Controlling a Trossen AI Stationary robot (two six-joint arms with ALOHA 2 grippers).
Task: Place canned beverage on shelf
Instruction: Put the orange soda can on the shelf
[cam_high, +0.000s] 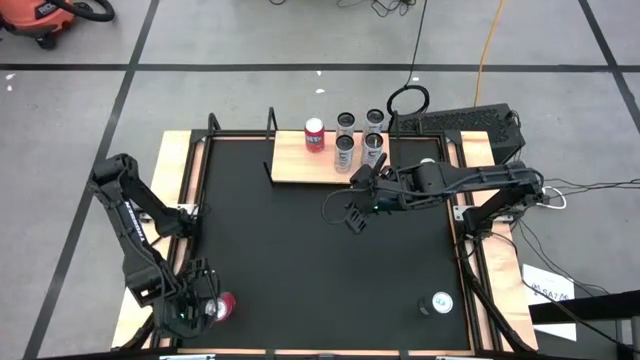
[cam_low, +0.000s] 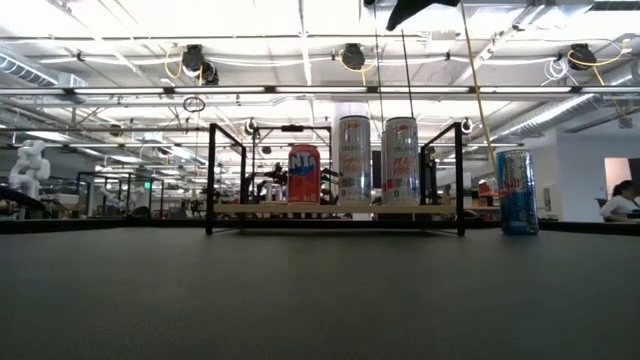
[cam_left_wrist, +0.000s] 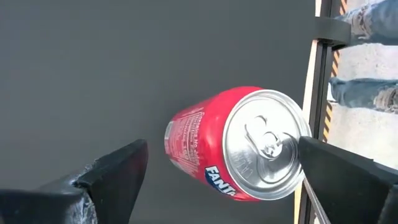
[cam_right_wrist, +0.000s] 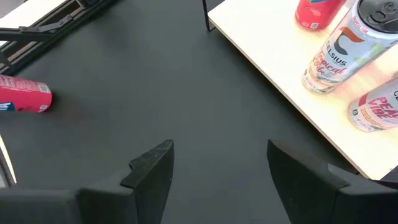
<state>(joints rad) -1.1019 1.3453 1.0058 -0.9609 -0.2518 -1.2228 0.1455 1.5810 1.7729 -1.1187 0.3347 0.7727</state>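
High view: shelf (cam_high: 300, 162) sits at far edge of black table (cam_high: 300, 260), w/ one red can (cam_high: 315, 135) and four silver cans (cam_high: 345, 123) grouped at its right end. Left gripper (cam_high: 196, 310) is at near-left corner, fingers spread, a red Fanta can (cam_high: 224, 306) standing upright touching/just beside it. Right gripper (cam_high: 357, 218) hovers over table just in front of shelf, near the silver cans, fingers apart, nothing between. A dark can (cam_high: 439, 303) stands alone near-right.

Low view: shelf w/ black uprights (cam_low: 210, 178) carries red can reading "NTA" (cam_low: 303, 174), plus two tall silver cans (cam_low: 353, 160); label text too small to be sure. Blue can (cam_low: 517, 192) stands right of shelf on table.

Left wrist: Fanta can (cam_left_wrist: 236, 143) upright, "FANTA" partly legible, pull-tab top facing cam, standing between the wide-spread fingers (cam_left_wrist: 118, 171); not pinched.

Right wrist: fingers (cam_right_wrist: 155, 165) apart over bare table. Shelf board (cam_right_wrist: 280, 62) holds a "CELSIUS" can (cam_right_wrist: 339, 53), another silver can w/ pink lettering (cam_right_wrist: 376, 102), red can (cam_right_wrist: 314, 12). Fanta can (cam_right_wrist: 25, 96) stands far off.
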